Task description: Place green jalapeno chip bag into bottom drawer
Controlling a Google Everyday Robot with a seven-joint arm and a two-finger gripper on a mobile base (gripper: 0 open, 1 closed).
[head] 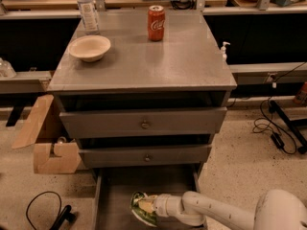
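The green jalapeno chip bag is a small crinkled green bag with a white edge, low over the floor of the open bottom drawer. My gripper reaches in from the lower right on a white arm and is shut on the bag, over the drawer's front middle. I cannot tell whether the bag touches the drawer floor. The two upper drawers with round knobs are closed.
On the cabinet top stand a red soda can, a beige bowl and a water bottle. A cardboard box sits on the floor to the left. Cables lie at lower left and right.
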